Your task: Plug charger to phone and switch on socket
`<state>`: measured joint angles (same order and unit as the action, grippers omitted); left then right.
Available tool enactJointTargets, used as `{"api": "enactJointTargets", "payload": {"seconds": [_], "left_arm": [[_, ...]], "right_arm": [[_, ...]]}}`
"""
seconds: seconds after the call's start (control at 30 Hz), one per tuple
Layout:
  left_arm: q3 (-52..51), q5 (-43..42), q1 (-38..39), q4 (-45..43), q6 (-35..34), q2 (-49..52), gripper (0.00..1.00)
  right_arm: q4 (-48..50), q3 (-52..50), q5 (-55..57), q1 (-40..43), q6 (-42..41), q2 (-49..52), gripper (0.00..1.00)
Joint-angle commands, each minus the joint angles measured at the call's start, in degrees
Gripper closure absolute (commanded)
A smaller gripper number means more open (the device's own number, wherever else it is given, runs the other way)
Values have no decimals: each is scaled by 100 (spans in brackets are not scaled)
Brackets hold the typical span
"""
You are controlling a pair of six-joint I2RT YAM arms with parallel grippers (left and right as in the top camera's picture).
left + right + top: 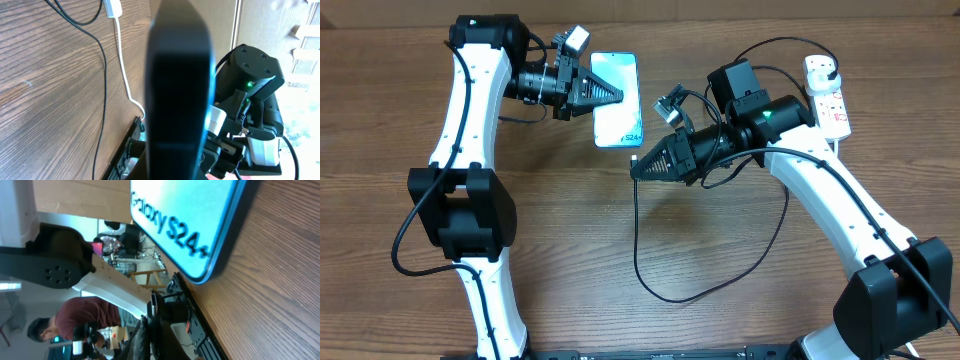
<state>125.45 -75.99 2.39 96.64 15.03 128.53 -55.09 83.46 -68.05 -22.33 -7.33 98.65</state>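
Note:
The phone point(617, 125), with a light teal screen and dark text at its bottom edge, is at the table's upper middle. My left gripper point(618, 94) is shut on it from the left; in the left wrist view its dark edge point(177, 85) fills the space between the jaws. My right gripper point(637, 167) is shut on the charger's connector tip point(634, 157), just below and right of the phone's bottom edge. In the right wrist view the silver tip point(153, 300) points toward the phone point(185, 215), a gap apart. The black cable point(665, 295) loops to the white socket point(832, 100).
The socket's thick white cord point(125, 75) runs along the table by the right arm, and a black plug point(823, 68) sits in the strip's far end. The charger's slack loop lies on the wood between both arm bases. A person point(75, 325) is in the background.

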Motion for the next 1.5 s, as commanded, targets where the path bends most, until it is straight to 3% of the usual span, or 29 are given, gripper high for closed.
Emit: {"api": "enactJointTargets", "payload": {"seconds": [0.0, 1.2, 1.47], "left_arm": [[105, -205, 20, 20, 2, -122, 96], [105, -824, 26, 20, -87, -122, 96], [105, -807, 26, 20, -85, -122, 96]], "right_arm": [[24, 125, -278, -87, 188, -9, 96], [444, 125, -42, 98, -179, 103, 96], [680, 125, -737, 96, -116, 304, 96]]}}
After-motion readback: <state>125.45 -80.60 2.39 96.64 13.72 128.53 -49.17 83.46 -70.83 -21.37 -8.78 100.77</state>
